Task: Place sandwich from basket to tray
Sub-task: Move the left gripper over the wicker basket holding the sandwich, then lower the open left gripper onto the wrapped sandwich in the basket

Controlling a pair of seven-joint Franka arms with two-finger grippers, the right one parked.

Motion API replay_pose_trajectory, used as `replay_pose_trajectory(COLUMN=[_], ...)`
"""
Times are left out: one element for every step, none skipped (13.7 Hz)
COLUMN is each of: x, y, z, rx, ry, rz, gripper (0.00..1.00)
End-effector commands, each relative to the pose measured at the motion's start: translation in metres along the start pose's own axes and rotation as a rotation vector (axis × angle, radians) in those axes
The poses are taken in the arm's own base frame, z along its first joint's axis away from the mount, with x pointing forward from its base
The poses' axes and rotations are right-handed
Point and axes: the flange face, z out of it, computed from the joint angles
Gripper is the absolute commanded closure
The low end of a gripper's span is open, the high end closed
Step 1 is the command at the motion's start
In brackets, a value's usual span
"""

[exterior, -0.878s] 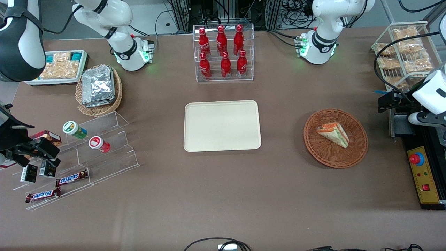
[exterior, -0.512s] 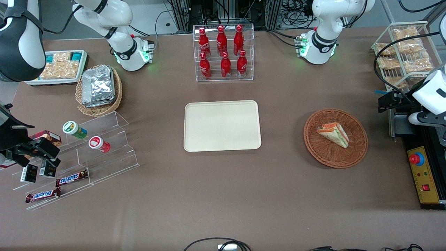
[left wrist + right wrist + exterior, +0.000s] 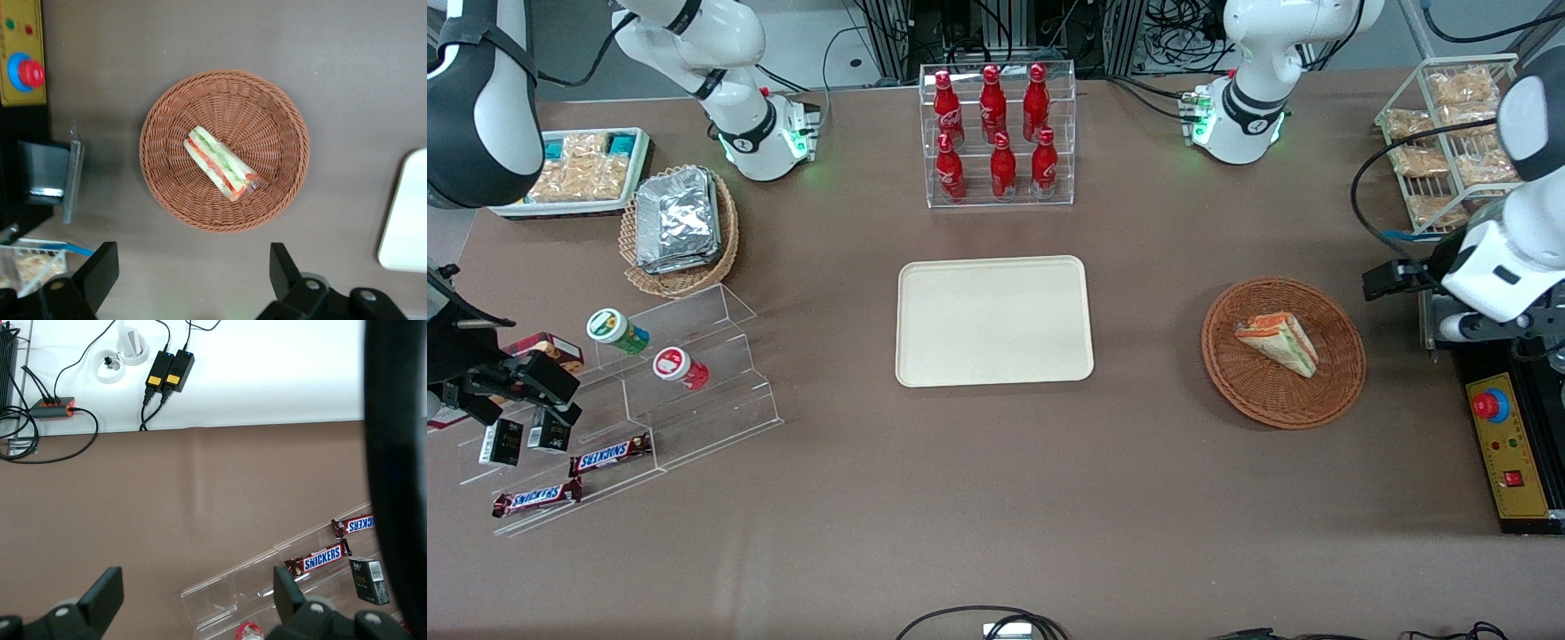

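The sandwich [image 3: 1279, 342], a white-bread wedge with orange-red and green filling, lies in the round reddish-brown wicker basket [image 3: 1334, 391]. The wrist view looks down on the sandwich [image 3: 220, 164] at the middle of the basket [image 3: 167, 193]. The cream tray [image 3: 994, 320] lies flat at the table's middle with nothing on it; one end of the tray [image 3: 407, 213] shows in the wrist view. My gripper [image 3: 1383, 282] hovers above the table just outside the basket's rim, toward the working arm's end. The gripper [image 3: 192, 270] is open, with only bare table between its fingers [image 3: 100, 267].
A clear rack of red bottles [image 3: 998, 133] stands farther from the camera than the tray. A wire rack of bagged snacks [image 3: 1449, 133] and a control box with a red button [image 3: 1507, 444] flank the working arm. A foil-packet basket [image 3: 680, 231] and an acrylic snack stand [image 3: 649, 391] sit toward the parked arm's end.
The working arm has swung in toward the basket, bringing its gripper closer to the rim. The sandwich, basket and tray have not moved.
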Motion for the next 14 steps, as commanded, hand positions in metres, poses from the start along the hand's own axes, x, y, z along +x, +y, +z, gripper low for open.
replay_pose_trajectory(x=[-0.031,-0.037,-0.043,-0.046,-0.046,-0.045,-0.045,-0.045,-0.047,-0.05,-0.051,-0.049,-0.045,-0.042], y=[0.0,-0.001,-0.001,-0.001,0.0,0.003,0.004,0.005,0.005,0.006,0.006,0.007,0.009,0.011], z=[0.046,0.065,0.082,0.096,0.106,0.116,0.126,0.137,0.15,0.162,0.171,0.181,0.19,0.199], rx=[0.019,0.015,0.013,0.012,0.011,0.008,0.004,0.0,-0.006,-0.014,-0.023,-0.031,-0.036,-0.041], ry=[0.015,0.025,0.035,0.036,0.035,0.037,0.044,0.05,0.059,0.075,0.09,0.097,0.097,0.099], rz=[-0.098,-0.123,-0.152,-0.193,-0.239,-0.281,-0.322,-0.367,-0.396,-0.408,-0.434,-0.477,-0.512,-0.529], gripper=[0.0,0.0,0.0,0.0,0.0,0.0,0.0,0.0,0.0,0.0,0.0,0.0,0.0,0.0])
